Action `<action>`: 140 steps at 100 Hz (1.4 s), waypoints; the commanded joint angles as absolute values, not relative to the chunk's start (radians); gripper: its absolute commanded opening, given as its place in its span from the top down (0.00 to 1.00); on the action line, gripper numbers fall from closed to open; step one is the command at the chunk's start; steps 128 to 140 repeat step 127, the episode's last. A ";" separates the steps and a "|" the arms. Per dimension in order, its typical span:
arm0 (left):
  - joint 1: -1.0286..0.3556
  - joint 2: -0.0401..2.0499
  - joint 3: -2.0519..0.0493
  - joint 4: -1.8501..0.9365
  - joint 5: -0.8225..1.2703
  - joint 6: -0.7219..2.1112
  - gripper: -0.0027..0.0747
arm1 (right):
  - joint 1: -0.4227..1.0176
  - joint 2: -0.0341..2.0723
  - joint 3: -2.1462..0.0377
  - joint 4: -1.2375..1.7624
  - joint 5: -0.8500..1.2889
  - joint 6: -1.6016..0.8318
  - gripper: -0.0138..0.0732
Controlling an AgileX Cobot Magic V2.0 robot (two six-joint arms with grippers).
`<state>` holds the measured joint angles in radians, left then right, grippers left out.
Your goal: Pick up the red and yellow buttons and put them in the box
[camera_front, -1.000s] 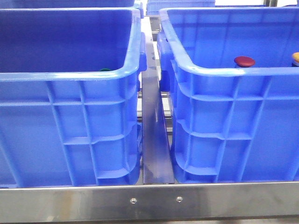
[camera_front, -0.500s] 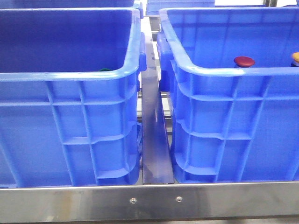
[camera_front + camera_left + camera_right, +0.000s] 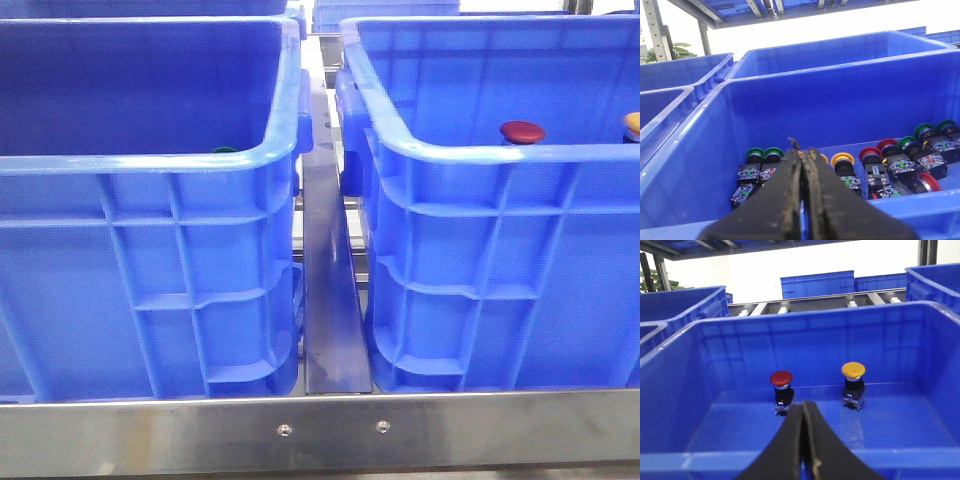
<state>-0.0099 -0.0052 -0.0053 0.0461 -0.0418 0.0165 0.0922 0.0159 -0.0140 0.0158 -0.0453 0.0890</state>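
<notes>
Buttons first: from my seat I count two in the right-hand box [image 3: 685, 460], one red button [image 3: 781, 378] and one yellow button [image 3: 853, 370], each standing upright on its small black switch body on the box floor, well apart from each other. My right end effector [image 3: 804, 412] has its two dark fingers pressed together with nothing between them; it hangs over the near rim of that box, the red button just beyond its tip and the yellow one farther off to one side.

My left end effector [image 3: 802, 160] is likewise closed tight and empty, poised above the near wall of the left crate [image 3: 685, 150]. Beyond its tip lies a loose row of push buttons on the crate floor: I make out five green caps [image 3: 755, 152], about three red ones [image 3: 870, 152], and an orange-yellow cap [image 3: 842, 159]. A second orange cap is mostly hidden behind the fingers, so I cannot give a firm count.

On the front camera neither arm shows. I see two big blue crates side by side with a metal rail [image 3: 325, 290] running between them. Over the right box's rim [image 3: 500, 152] only the red button's dome [image 3: 523, 131] shows, and the yellow one [image 3: 633, 123] is cut off by the frame edge. A sliver of green [image 3: 224, 150] peeks over the left crate's rim; the rest of its contents are hidden by the wall.
</notes>
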 commanded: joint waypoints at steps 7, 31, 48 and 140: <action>-0.006 -0.035 0.051 0.046 -0.125 0.013 0.99 | 0.094 -0.038 0.014 0.000 -0.154 0.090 0.95; -0.006 -0.035 0.051 0.046 -0.125 0.013 0.99 | 0.094 -0.035 0.013 -0.007 -0.138 0.091 0.95; -0.006 -0.035 0.051 0.046 -0.125 0.013 0.99 | 0.094 -0.035 0.013 -0.007 -0.137 0.091 0.95; -0.006 -0.035 0.051 0.046 -0.125 0.013 0.99 | 0.094 -0.035 0.013 -0.007 -0.137 0.091 0.95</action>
